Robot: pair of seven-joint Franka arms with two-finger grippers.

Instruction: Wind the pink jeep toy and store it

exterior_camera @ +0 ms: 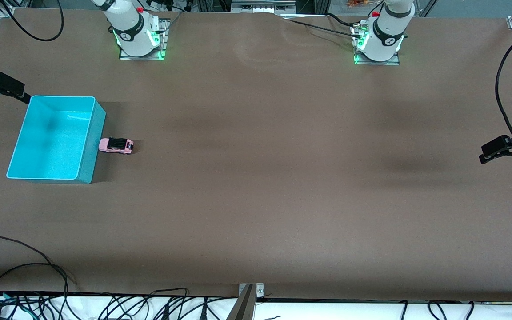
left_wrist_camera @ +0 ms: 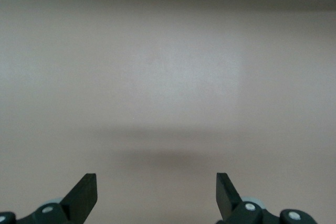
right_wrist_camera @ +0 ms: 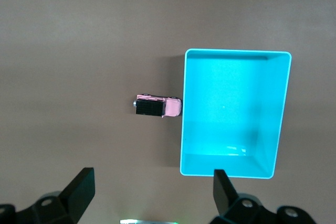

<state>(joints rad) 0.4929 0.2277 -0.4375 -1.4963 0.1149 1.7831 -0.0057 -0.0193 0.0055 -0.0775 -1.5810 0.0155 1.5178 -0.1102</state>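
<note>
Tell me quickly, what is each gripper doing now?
Left gripper: open, holding nothing.
Right gripper: open, holding nothing, above the pink jeep toy.

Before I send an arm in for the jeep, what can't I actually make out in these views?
- Pink jeep toy: any winding part is too small to see in the front or right wrist view.
- Jeep and teal bin: touching or apart cannot be told.
- Left gripper, right gripper: open, empty, bodies cut off by the wrist views' edges.

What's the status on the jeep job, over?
Left gripper and right gripper open, empty, both up high. Pink jeep toy on table beside teal bin, bin empty. Nothing in the way.
</note>
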